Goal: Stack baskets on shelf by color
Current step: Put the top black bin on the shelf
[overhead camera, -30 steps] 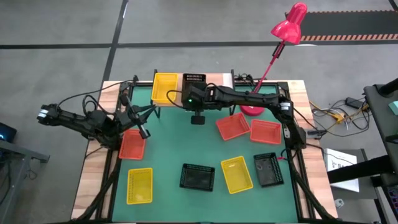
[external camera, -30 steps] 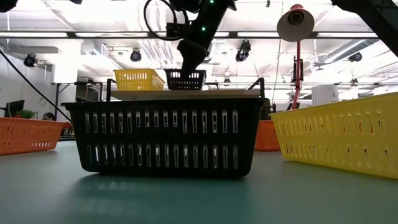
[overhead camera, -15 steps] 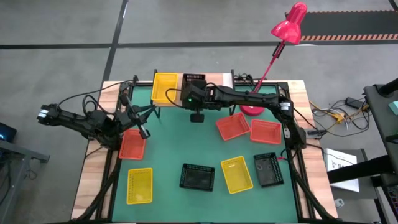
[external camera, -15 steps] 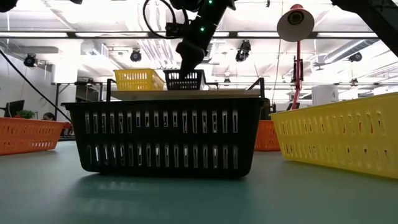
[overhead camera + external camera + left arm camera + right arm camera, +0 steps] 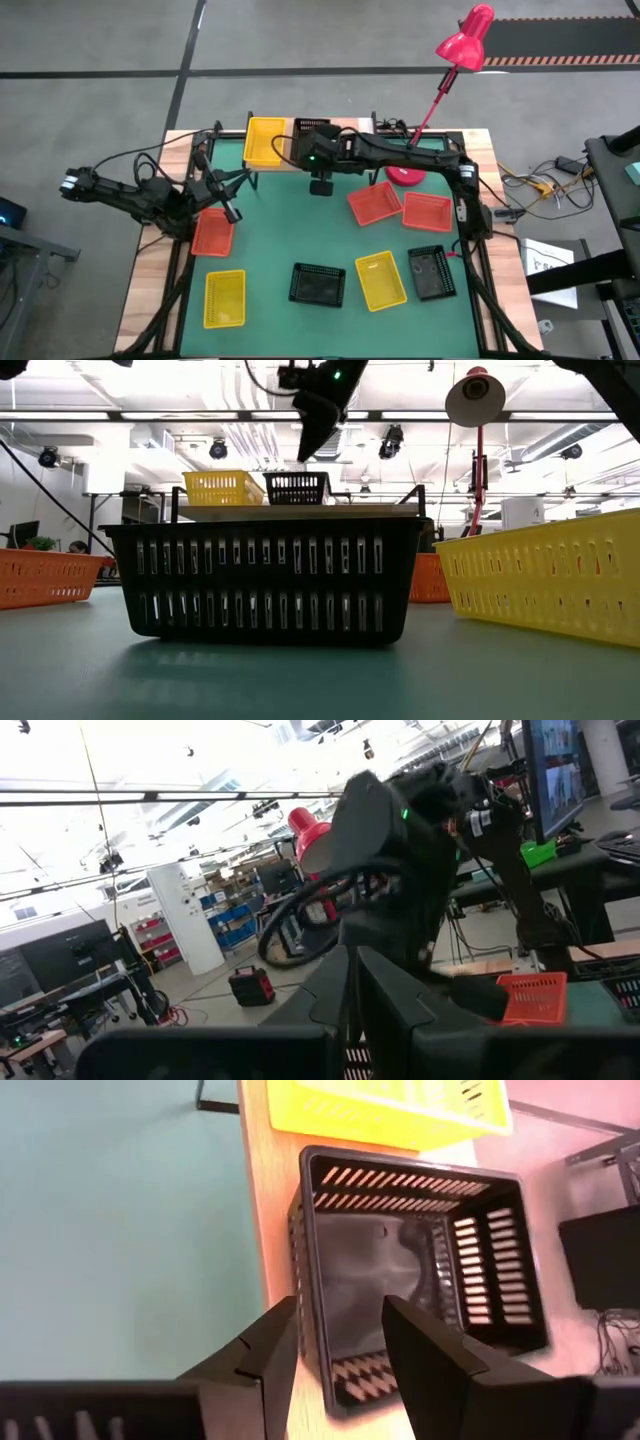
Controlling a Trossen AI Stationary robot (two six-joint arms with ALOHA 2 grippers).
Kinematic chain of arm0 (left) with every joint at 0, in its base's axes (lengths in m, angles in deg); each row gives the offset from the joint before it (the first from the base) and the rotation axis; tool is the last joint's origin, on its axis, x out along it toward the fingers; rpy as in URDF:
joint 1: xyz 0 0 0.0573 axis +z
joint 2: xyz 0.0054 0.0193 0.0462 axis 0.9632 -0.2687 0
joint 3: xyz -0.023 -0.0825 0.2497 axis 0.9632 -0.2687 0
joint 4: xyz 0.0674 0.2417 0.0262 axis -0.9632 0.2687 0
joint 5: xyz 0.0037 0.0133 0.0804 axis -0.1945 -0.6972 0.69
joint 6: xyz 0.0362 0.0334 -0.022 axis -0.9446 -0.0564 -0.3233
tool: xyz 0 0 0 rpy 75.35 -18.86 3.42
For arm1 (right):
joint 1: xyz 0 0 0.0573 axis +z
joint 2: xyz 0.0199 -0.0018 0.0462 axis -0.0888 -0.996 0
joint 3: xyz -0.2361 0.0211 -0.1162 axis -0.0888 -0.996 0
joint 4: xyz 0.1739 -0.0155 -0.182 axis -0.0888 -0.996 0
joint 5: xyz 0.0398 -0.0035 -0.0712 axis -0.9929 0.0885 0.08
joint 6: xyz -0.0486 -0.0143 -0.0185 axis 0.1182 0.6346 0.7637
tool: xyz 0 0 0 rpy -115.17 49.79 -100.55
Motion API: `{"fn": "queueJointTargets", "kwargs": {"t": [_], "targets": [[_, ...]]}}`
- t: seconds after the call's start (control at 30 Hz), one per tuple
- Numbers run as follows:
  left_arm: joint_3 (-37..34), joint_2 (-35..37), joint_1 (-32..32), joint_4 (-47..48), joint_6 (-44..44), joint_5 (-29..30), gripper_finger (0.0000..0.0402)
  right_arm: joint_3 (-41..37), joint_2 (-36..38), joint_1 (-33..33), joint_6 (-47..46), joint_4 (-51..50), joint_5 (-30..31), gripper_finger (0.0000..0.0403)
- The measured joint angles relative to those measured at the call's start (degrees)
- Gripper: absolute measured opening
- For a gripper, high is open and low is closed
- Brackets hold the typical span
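Black basket (image 5: 297,488) now sits on the shelf (image 5: 300,512) just right of the yellow basket (image 5: 223,487), because the right claw (image 5: 335,1342) has released it and risen clear, starting the black stack.

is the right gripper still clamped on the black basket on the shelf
No, the right gripper is open above the black basket, which rests free on the shelf.

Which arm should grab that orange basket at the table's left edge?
Left. Its gripper hovers right by that orange basket; the right gripper is over the shelf.
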Motion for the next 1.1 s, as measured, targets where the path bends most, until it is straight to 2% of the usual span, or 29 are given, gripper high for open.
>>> {"fn": "queueJointTargets", "kwargs": {"t": [0.17, 0.27, 0.43, 0.57, 0.77, 1.1], "targets": [[-0.04, -0.04, -0.01, 0.04, 0.0, 0.0, 0.0008, 0.46, 2.68, -1.25, 0.23, -6.91, -0.66, 0.013], [-0.04, -0.04, -0.01, 0.04, 0.02, 0.0, 0.0008, 0.46, 3.93, -3.57, -0.29, -10.88, -3.32, 0.0112], [-0.09, -0.07, 0.01, 0.04, 0.02, 0.0, 0.0008, -0.03, 4.24, -9.04, -1.77, -12.23, -8.96, 0.0058], [-0.09, -0.09, 0.01, 0.04, 0.02, 0.0, 0.0008, -1.0, 3.14, -12.56, -1.32, -10.32, -9.65, 0.0015], [-0.11, -0.02, 0.01, 0.04, 0.02, 0.0, 0.0008, -1.55, 1.21, -14.95, 1.05, -6.99, -12.5, 0.001], [-0.09, 0.02, 0.0, 0.04, -0.15, 0.0, 0.0008, -1.61, -0.05, -15.01, 4.52, -1.12, -12.4, 0.0009]]}}
